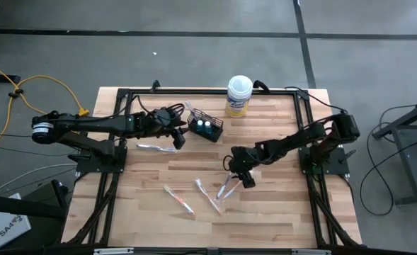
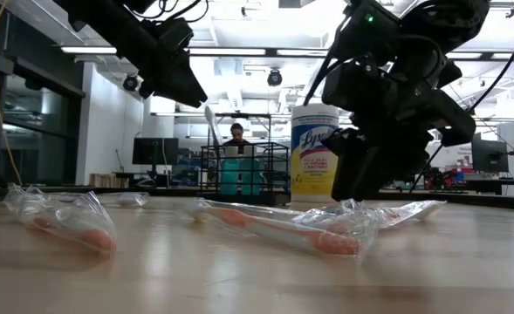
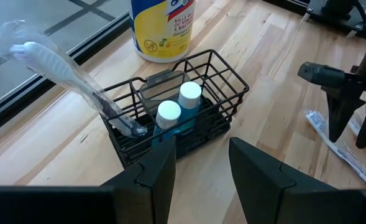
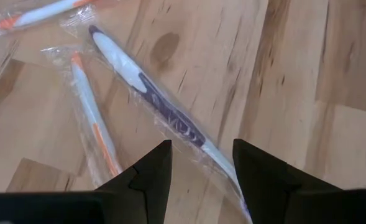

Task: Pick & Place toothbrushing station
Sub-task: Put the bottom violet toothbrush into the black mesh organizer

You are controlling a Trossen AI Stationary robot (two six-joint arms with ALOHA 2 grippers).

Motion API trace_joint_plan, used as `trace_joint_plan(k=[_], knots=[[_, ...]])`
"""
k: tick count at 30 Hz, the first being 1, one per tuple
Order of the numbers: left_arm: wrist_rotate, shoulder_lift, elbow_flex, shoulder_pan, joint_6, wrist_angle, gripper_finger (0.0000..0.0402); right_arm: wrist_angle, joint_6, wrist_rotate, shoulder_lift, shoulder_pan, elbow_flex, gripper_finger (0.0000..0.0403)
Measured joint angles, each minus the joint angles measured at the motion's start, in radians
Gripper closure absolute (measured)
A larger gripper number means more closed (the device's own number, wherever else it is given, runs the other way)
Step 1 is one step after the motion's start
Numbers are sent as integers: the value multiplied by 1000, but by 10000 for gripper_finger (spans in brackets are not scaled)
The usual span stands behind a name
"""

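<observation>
The black wire basket point(image 3: 183, 106) stands on the wood table and holds two white-capped teal tubes point(image 3: 178, 106). A wrapped toothbrush point(image 3: 64, 68) stands slanted in it, leaning on its rim. My left gripper point(image 3: 198, 177) hovers open just short of the basket's near side. My right gripper point(image 4: 201, 171) is open and low over a wrapped purple-and-white toothbrush point(image 4: 151, 93) lying flat, one finger on each side of its near end. An orange-accented toothbrush point(image 4: 92, 121) lies beside it. In the high view the right gripper point(image 1: 242, 177) is at mid-table.
A white-lidded, yellow-labelled canister point(image 1: 239, 95) stands at the far edge behind the basket. More wrapped toothbrushes lie loose: one point(image 1: 155, 147) near the left arm, two point(image 1: 178, 200) point(image 1: 208, 197) toward the near edge. A black frame point(image 1: 304, 127) borders the table.
</observation>
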Motion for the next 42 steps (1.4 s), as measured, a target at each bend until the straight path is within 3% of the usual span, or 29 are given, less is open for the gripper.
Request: trace_joint_plan(k=[16, 32, 42], knots=[[0, 0, 0, 0, 0, 3, 257, 23, 2, -2, 62, -45, 2, 243], [0, 0, 0, 0, 0, 3, 257, 21, -1, -2, 62, -47, 1, 390], [0, 0, 0, 0, 0, 3, 257, 14, -10, 19, 58, -42, 1, 399]])
